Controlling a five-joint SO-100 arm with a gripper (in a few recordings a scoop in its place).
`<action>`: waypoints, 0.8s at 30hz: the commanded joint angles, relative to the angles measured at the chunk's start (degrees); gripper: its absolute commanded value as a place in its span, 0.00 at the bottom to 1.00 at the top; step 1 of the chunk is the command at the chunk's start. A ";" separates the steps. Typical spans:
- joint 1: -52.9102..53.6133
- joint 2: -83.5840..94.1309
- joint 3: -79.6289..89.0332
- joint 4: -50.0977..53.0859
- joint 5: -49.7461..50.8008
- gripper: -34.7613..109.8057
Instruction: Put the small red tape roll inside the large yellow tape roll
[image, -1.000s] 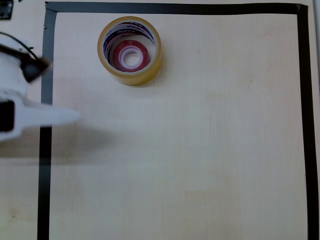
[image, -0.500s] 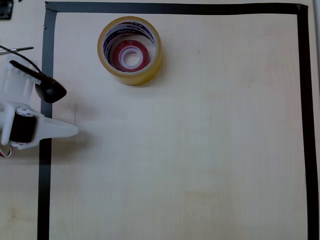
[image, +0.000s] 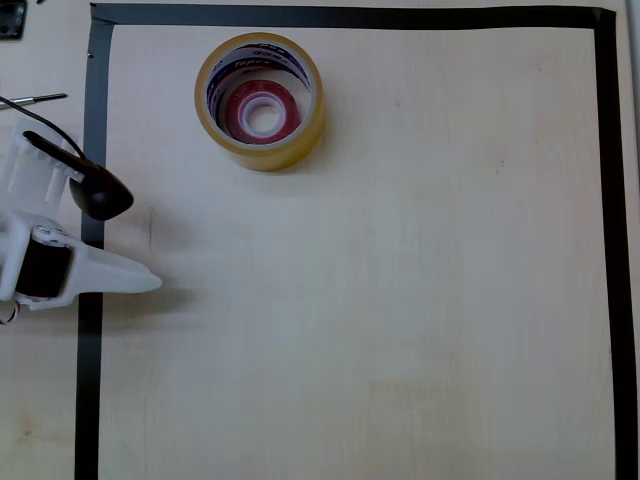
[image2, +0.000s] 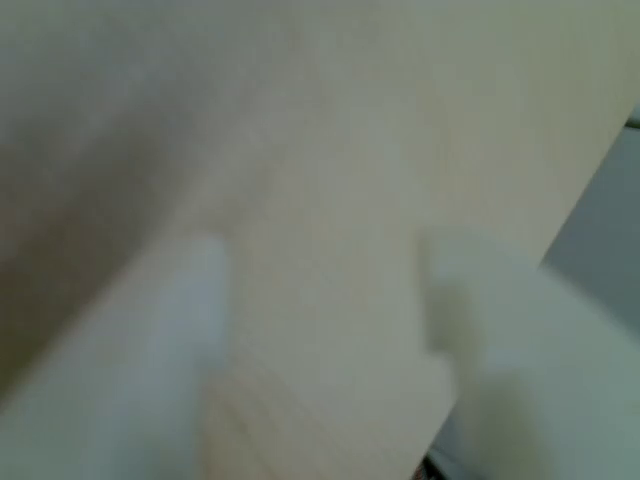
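Note:
In the overhead view the large yellow tape roll (image: 213, 70) lies flat near the upper left of the marked area. The small red tape roll (image: 284, 110) lies flat inside its ring, white core up. My white gripper (image: 143, 277) is at the left edge over the black border tape, well below and to the left of both rolls, touching neither. The blurred wrist view has my gripper (image2: 320, 310) with two pale fingers (image2: 185, 330) apart and bare wood in the gap, so it is open and holds nothing.
Black tape (image: 350, 16) frames the light wooden table top (image: 400, 300) at the top, left and right. A black part with a cable (image: 100, 195) sits on the arm by the left border. The wood stretches wide to the right of the rolls.
My gripper has drifted down the picture along the left border, farther from the rolls. Both rolls have stayed put, red inside yellow.

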 joint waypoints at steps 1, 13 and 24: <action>-2.29 1.58 -1.76 1.76 -5.62 0.33; -4.66 1.58 -2.29 3.25 -7.47 0.24; -4.66 1.58 -2.29 3.25 -7.47 0.25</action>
